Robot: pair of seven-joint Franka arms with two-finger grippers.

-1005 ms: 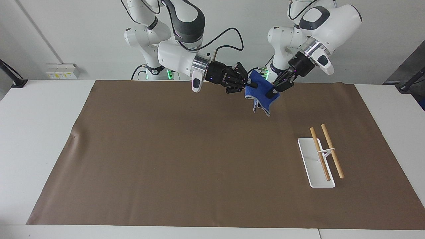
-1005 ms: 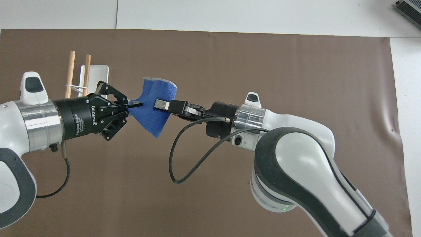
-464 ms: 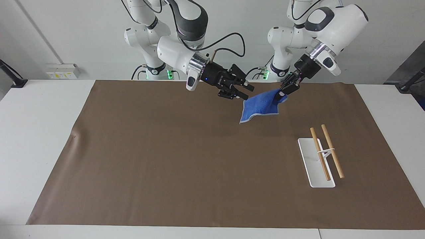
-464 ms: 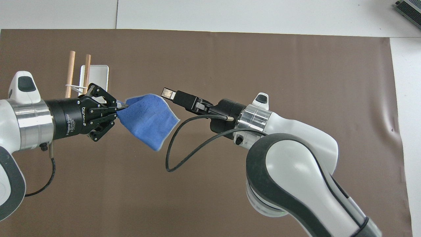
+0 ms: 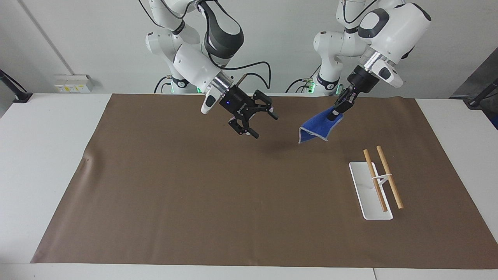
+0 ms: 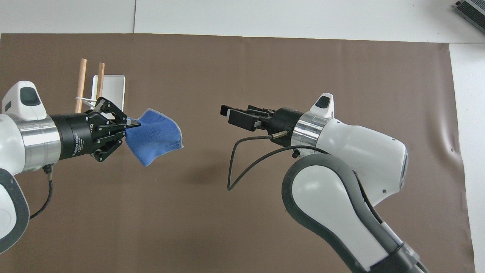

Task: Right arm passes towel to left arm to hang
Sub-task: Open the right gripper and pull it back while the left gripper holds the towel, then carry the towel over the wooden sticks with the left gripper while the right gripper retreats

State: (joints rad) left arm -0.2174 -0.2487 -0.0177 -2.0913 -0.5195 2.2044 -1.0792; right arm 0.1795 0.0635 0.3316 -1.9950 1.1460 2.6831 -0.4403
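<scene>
The bright blue towel (image 5: pixel 316 126) with grey trim hangs by one corner from my left gripper (image 5: pixel 334 115), which is shut on it above the brown mat. It also shows in the overhead view (image 6: pixel 155 136), hanging from the left gripper (image 6: pixel 134 123). My right gripper (image 5: pixel 265 127) is open and empty, in the air over the mat's middle, apart from the towel; it also shows in the overhead view (image 6: pixel 227 113). The rack has two wooden rods (image 5: pixel 389 177) on a white base (image 5: pixel 365 194) at the left arm's end; its rods (image 6: pixel 80 85) show just past the left gripper.
A brown mat (image 5: pixel 194 186) covers most of the white table. A black cable (image 6: pixel 242 163) loops from the right wrist. A grey device (image 6: pixel 471 9) lies at the table's corner farthest from the robots, at the right arm's end.
The right gripper let go of the towel, opened and drew back toward its own end. The left gripper kept the towel and carried it toward the rack; the cloth now hangs from it alone.
</scene>
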